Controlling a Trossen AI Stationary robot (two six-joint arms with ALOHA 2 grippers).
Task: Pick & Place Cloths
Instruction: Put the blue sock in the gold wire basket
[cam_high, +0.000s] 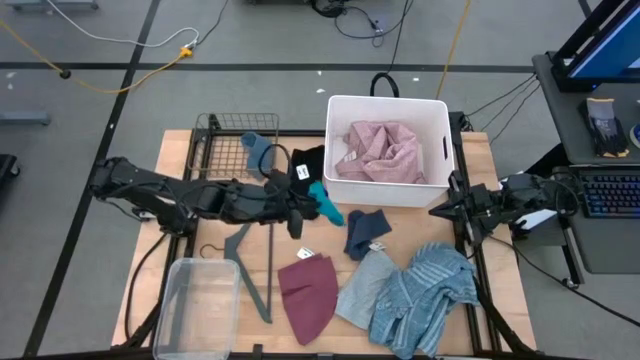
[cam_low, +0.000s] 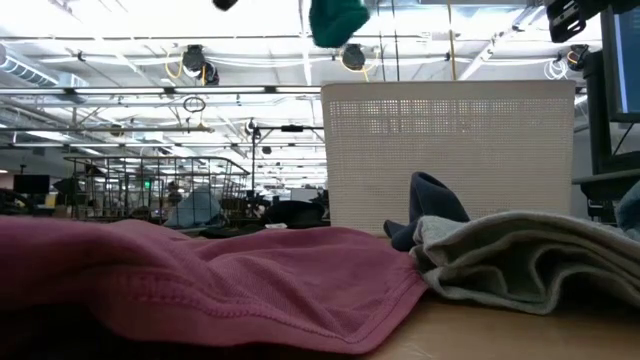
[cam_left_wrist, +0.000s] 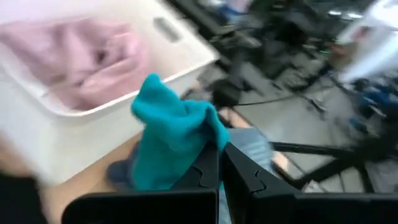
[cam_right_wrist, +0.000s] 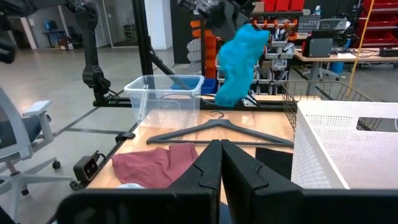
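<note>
Striped cloth (cam_high: 425, 295), counter (cam_high: 180, 165) front right: largest, floppy, will drape and drag; you should pinch bunched fold, not edge.

Pink cloth (cam_high: 380, 150) in white bin (cam_high: 340, 105): placed.

Maroon cloth (cam_high: 308, 293) and grey-blue cloth (cam_high: 362, 285) lie flat at front; soft, light; pinch raised wrinkle.

Navy cloth (cam_high: 365, 232) crumpled near bin; easy top pinch.

Teal cloth (cam_right_wrist: 239, 56): left gripper (cam_high: 300, 212) clamped on it, lifted off counter beside bin; hangs limp, may slip.

Right gripper (cam_high: 445, 210) waits at right edge, fingers together, empty.

A grey hanger (cam_high: 250, 262) lies between a clear tub (cam_high: 197, 306) and a wire rack (cam_high: 224, 147), beside a white basket (cam_high: 436, 110).
</note>
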